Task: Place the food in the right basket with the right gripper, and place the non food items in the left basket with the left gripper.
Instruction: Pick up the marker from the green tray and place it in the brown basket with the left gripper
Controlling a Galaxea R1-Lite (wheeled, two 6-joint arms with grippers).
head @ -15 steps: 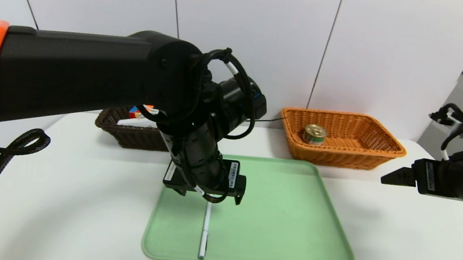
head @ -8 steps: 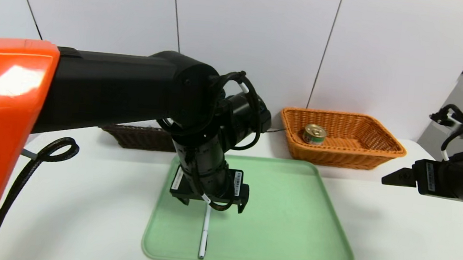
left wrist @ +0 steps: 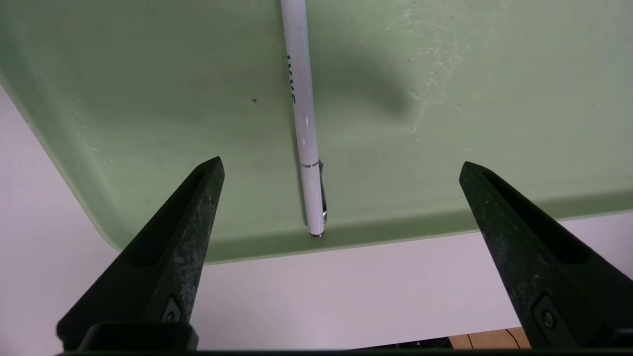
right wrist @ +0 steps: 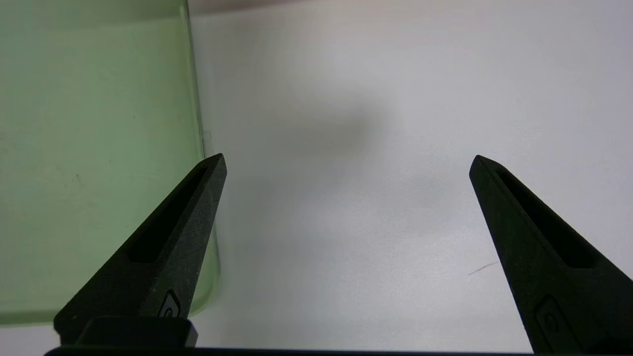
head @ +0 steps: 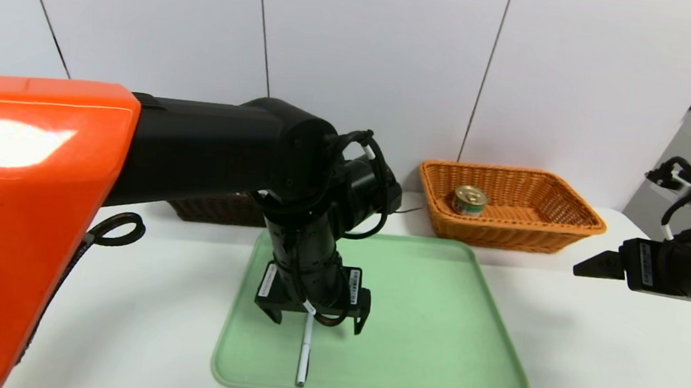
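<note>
From the head, I see the left gripper (head: 317, 328) over the green tray (head: 428, 326), above the white pen (head: 304, 353); the tin (head: 469, 200) sits in the orange-tan basket (head: 507, 236), and the right gripper (head: 575, 270) hovers right of the tray. By the left wrist, wide-apart fingers (left wrist: 198, 217) hold nothing. By the right wrist, fingers (right wrist: 193, 217) spread wide, empty.

The left gripper (head: 318, 328) points downward, spread wide; the right gripper (head: 575, 270) hangs apart, also open.
</note>
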